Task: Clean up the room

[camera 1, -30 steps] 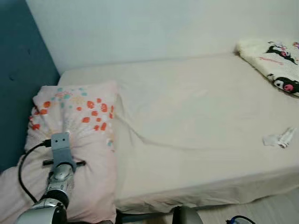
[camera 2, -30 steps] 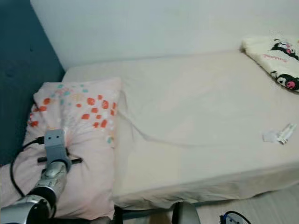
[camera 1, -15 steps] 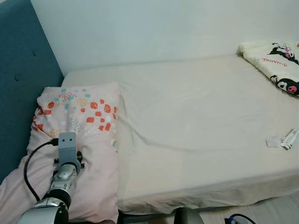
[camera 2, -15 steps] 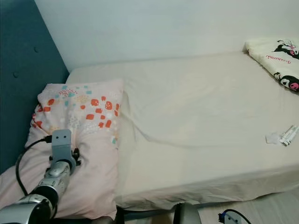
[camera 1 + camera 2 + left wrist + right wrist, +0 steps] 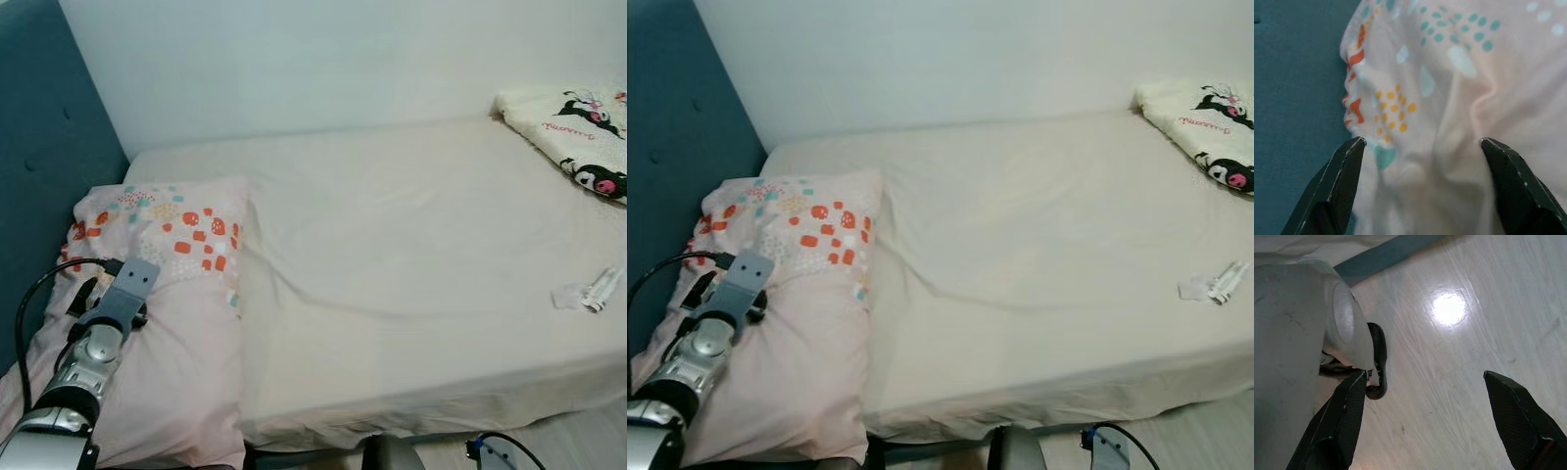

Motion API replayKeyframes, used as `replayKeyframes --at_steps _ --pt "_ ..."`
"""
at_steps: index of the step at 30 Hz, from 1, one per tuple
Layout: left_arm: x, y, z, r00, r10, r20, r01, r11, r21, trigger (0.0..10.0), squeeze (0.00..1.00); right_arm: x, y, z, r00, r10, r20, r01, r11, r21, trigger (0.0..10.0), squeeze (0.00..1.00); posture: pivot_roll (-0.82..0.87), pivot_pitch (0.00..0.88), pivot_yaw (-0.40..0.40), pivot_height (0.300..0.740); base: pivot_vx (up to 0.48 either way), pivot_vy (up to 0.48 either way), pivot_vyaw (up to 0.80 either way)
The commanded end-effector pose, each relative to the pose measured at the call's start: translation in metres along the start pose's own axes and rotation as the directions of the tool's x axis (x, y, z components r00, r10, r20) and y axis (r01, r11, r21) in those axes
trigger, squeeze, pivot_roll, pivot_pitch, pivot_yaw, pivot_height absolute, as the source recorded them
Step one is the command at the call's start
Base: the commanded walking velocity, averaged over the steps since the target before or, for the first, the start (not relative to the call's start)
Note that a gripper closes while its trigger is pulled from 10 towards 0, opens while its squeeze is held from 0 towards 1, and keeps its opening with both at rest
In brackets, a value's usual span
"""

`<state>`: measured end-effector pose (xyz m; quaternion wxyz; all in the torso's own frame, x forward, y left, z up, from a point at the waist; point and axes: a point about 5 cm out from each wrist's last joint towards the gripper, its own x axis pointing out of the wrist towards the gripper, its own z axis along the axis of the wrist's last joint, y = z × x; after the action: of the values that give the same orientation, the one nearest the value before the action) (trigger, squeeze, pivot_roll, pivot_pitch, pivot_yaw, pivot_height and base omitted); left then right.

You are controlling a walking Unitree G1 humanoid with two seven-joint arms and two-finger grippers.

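A pink pillow (image 5: pixel 176 323) with orange and teal spots lies at the head end of the cream bed (image 5: pixel 411 255), against the teal headboard (image 5: pixel 49 147). My left gripper (image 5: pixel 86 294) sits over the pillow's headboard-side edge. In the left wrist view the left gripper (image 5: pixel 1421 142) is open, with wrinkled pillow fabric (image 5: pixel 1459 88) close beyond its fingertips and nothing gripped. A small white wrapper (image 5: pixel 588 292) lies near the bed's right front. My right gripper (image 5: pixel 1425 374) hangs idle and open above the wooden floor (image 5: pixel 1474 308).
A cream blanket (image 5: pixel 578 137) with cartoon prints is bunched at the bed's far right corner. A white wall runs behind the bed. The robot's own grey body (image 5: pixel 1293 333) is beside the right gripper. A black cable (image 5: pixel 29 304) loops from the left wrist.
My left arm has swung left across the pillow, from its middle to the edge by the headboard. The camera view shifted slightly.
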<state>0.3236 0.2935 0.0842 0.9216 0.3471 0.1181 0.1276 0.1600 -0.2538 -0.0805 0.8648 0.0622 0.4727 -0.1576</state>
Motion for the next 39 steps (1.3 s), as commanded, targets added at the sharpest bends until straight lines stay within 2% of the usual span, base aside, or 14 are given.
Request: replayKeyframes --at_steps 1,2,3,5,8,9,13,15,21,25,30,32,33,39 --pt "-0.003 0.005 -0.01 1.0 -0.008 -0.023 0.009 1.0 0.022 10.0 1.0 0.0 0.0 -0.006 1.0 -0.003 -0.029 0.003 1.0 0.007 10.0 0.0 -0.05 0.078 -0.027 0.621 0.0 0.0 0.0" --pt "-0.003 0.005 -0.008 1.0 -0.014 -0.009 0.014 1.0 -0.004 10.0 1.0 0.0 0.0 -0.006 1.0 -0.003 -0.028 0.003 1.0 0.006 10.0 0.0 -0.04 0.077 -0.029 0.621 0.0 0.0 0.0" --pt "-0.006 0.001 0.011 0.985 -0.069 0.155 0.107 0.962 -0.25 10.0 0.0 0.0 0.002 -0.001 1.0 0.012 -0.009 -0.012 1.0 -0.018 10.0 0.0 -0.03 0.068 -0.037 0.621 0.0 0.0 0.0" --pt "-0.006 0.001 0.011 0.985 -0.069 0.155 0.107 0.962 -0.25 10.0 0.0 0.0 0.002 -0.001 1.0 0.012 -0.009 -0.012 1.0 -0.018 10.0 0.0 -0.03 0.068 -0.037 0.621 0.0 0.0 0.0" --pt "-0.014 0.006 0.031 0.942 -0.067 0.329 0.245 0.808 -0.536 10.0 0.0 0.002 0.006 0.01 0.999 0.034 0.017 -0.033 0.999 -0.036 10.0 0.0 -0.02 0.043 -0.054 0.635 0.0 0.0 0.0" --pt "-0.014 0.006 0.031 0.942 -0.067 0.329 0.245 0.808 -0.536 10.0 0.0 0.002 0.006 0.01 0.999 0.034 0.017 -0.033 0.999 -0.036 10.0 0.0 -0.02 0.043 -0.054 0.635 0.0 0.0 0.0" --pt "-0.02 0.014 0.045 0.906 -0.07 0.417 0.359 0.65 -0.669 10.0 0.0 0.003 0.011 0.018 0.999 0.046 0.024 -0.045 0.998 -0.054 10.0 0.0 0.0 0.024 -0.072 0.654 0.0 0.0 0.0" --pt "-0.02 0.014 0.047 0.903 -0.077 0.423 0.372 0.632 -0.68 10.0 0.0 0.003 0.012 0.019 0.999 0.048 0.023 -0.047 0.997 -0.06 10.0 0.0 0.01 0.018 -0.075 0.659 0.0 0.0 0.0" --pt "-0.018 0.007 0.046 0.914 -0.095 0.395 0.368 0.607 -0.704 10.0 0.0 0.004 0.014 0.021 0.998 0.052 0.021 -0.05 0.997 -0.067 10.0 0.0 0.0 0.002 -0.079 0.673 -0.306 0.0 0.0" --pt "-0.024 -0.021 0.033 0.917 -0.168 0.362 0.391 0.555 -0.734 10.0 0.0 0.004 0.016 0.018 0.999 0.052 0.008 -0.051 0.996 -0.067 10.0 0.0 0.0 0.0 -0.074 0.697 0.0 0.0 0.0" --pt "-0.032 -0.051 0.018 0.912 -0.28 0.301 0.41 0.578 -0.705 10.0 0.0 0.003 0.017 0.011 0.999 0.05 -0.012 -0.051 0.996 -0.074 10.0 0.0 0.0 0.0 -0.07 0.716 0.0 0.0 0.0" --pt "-0.037 -0.064 0.008 0.911 -0.324 0.256 0.405 0.584 -0.703 10.0 0.0 0.003 0.016 0.007 0.999 0.046 -0.024 -0.047 0.996 -0.072 10.0 0.0 0.0 0.0 -0.067 0.721 0.0 0.0 0.0" --pt "-0.051 -0.087 -0.018 0.899 -0.414 0.142 0.392 0.617 -0.683 10.0 0.0 0.002 0.015 -0.003 0.998 0.034 -0.052 -0.038 0.997 -0.073 10.0 0.0 0.0 0.0 -0.062 0.73 0.0 0.0 0.0" --pt "-0.09 -0.117 -0.072 0.838 -0.535 -0.11 0.308 0.63 -0.713 10.0 0.0 -0.001 0.013 -0.024 0.994 0.018 -0.11 -0.029 0.995 -0.1 10.0 0.0 -0.01 0.0 -0.06 0.74 0.0 0.0 0.0"
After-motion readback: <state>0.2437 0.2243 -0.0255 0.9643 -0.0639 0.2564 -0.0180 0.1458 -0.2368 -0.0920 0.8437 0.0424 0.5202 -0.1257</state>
